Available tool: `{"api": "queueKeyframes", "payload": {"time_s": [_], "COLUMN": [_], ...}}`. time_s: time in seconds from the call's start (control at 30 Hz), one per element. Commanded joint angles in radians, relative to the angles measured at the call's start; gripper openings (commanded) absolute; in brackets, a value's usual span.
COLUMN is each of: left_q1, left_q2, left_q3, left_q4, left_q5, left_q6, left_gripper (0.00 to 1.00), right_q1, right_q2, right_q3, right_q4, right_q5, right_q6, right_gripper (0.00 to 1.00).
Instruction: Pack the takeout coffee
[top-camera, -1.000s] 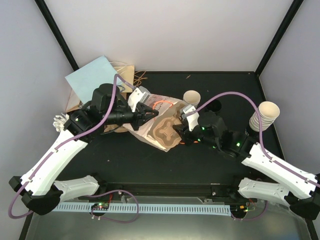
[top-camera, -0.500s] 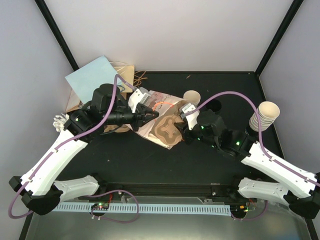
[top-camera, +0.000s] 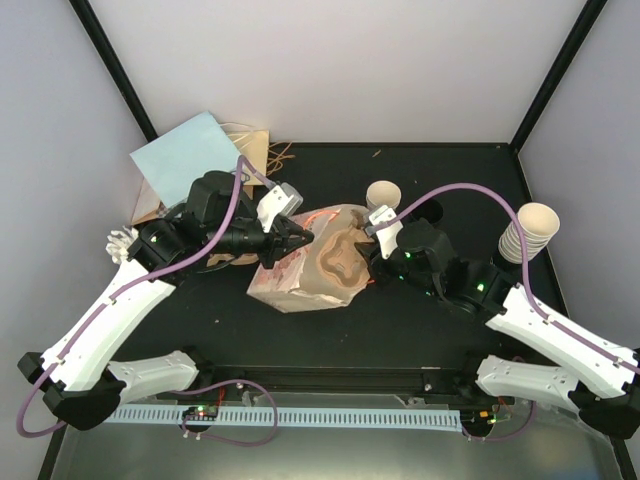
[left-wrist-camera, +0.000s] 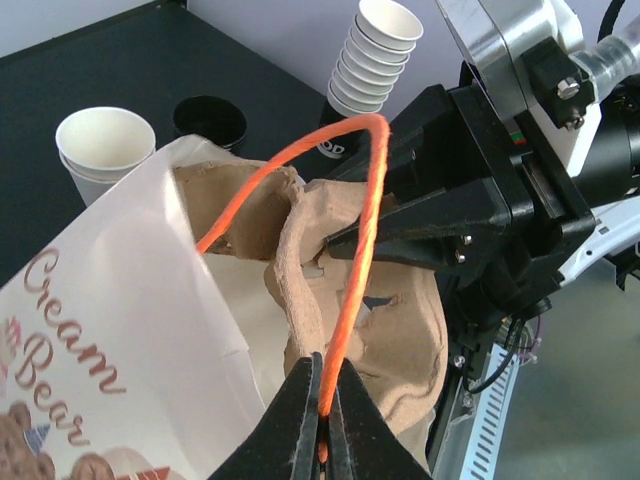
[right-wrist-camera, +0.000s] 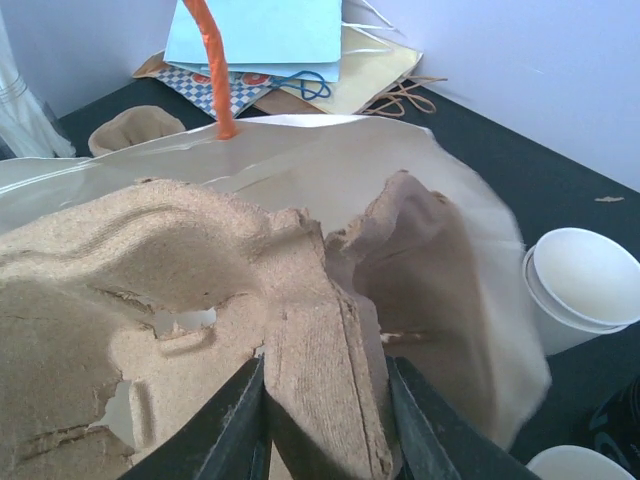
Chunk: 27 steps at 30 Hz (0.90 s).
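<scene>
The takeout coffee is out of view; no lidded cup shows. My left gripper (top-camera: 303, 236) (left-wrist-camera: 322, 400) is shut on the orange handle (left-wrist-camera: 365, 210) of the printed cream paper bag (top-camera: 283, 282) (left-wrist-camera: 90, 330), holding its mouth up. The brown pulp cup tray (top-camera: 340, 262) (left-wrist-camera: 400, 330) (right-wrist-camera: 150, 250) sits tilted, partly inside the bag's mouth. My right gripper (top-camera: 372, 240) (right-wrist-camera: 325, 372) is shut on a ridge of this tray from the right. The two grippers face each other across the bag.
An open-topped white paper cup (top-camera: 383, 193) (right-wrist-camera: 580, 285) stands just behind the bag. A stack of white cups (top-camera: 530, 232) (left-wrist-camera: 378, 50) stands at the right. A black cup stands near the single cup. Flat paper bags (top-camera: 190, 160) are piled at the back left.
The bag has risen and opened around the tray, which has turned only slightly and still faces up at the bag's mouth. Both grippers keep their holds.
</scene>
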Motion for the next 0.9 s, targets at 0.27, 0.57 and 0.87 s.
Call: {"api": "queueKeyframes", "payload": {"time_s": [0.27, 0.57, 0.87], "left_q1": [-0.006, -0.004, -0.005], "left_q2": [-0.012, -0.015, -0.009], "left_q3": [0.053, 0.001, -0.041], "left_q4": [-0.035, 0.152, 0.253], "left_q5": [0.092, 0.11, 0.141], "left_q6": [0.032, -0.114, -0.174], "left_gripper": [0.02, 0.02, 0.02], "right_q1": [0.004, 0.027, 0.088], "right_q2": [0.003, -0.007, -0.009], "right_q3": [-0.016, -0.056, -0.103], "right_q4": [0.037, 0.102, 0.129], "right_q5": [0.063, -0.077, -0.058], "right_q6": [-0.063, -0.064, -0.058], "right_gripper": [0.29, 0.27, 0.28]}}
